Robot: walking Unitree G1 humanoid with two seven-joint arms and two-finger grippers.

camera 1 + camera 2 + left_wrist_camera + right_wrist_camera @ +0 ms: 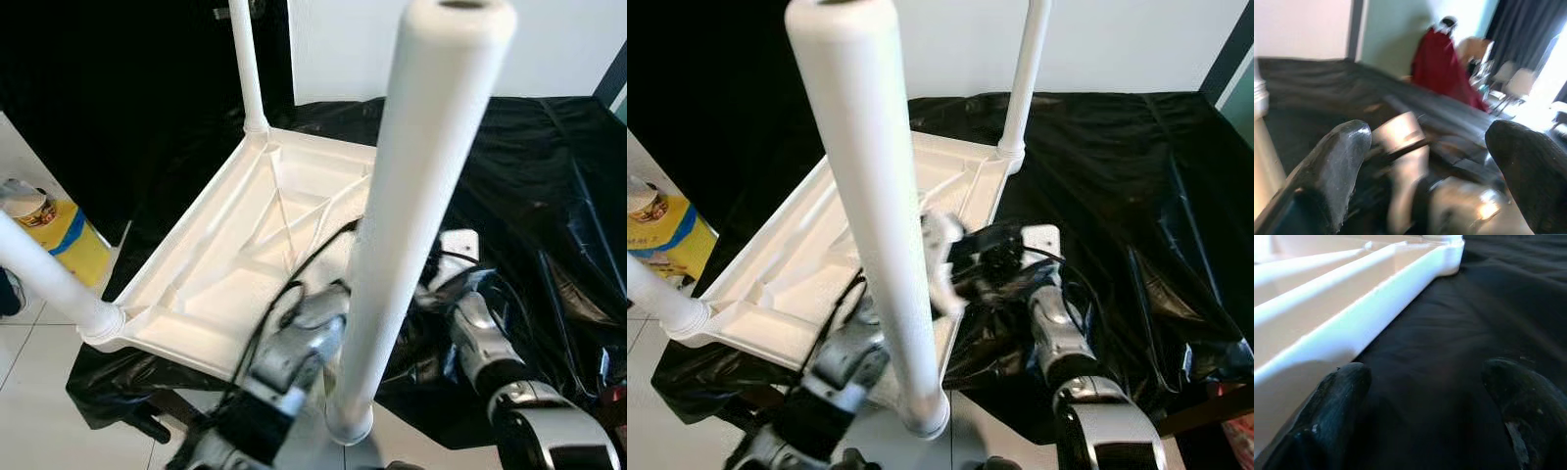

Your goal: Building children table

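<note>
Both hands spread wide, right hand (1425,416) beside upturned white table (245,245)

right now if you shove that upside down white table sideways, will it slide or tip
Probably slides: the table top lies flat and broad on the glossy black sheet, which may bunch up. It looks like light hollow ribbed plastic. The upright legs raise its weight, so a push high on one could tilt it.

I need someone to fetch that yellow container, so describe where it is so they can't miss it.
Start at the upturned white table lying on the black sheet. Look beyond its left edge to the tiled floor, beside the sheet. The yellow container stands there, the one brightly coloured thing among white and black.
</note>
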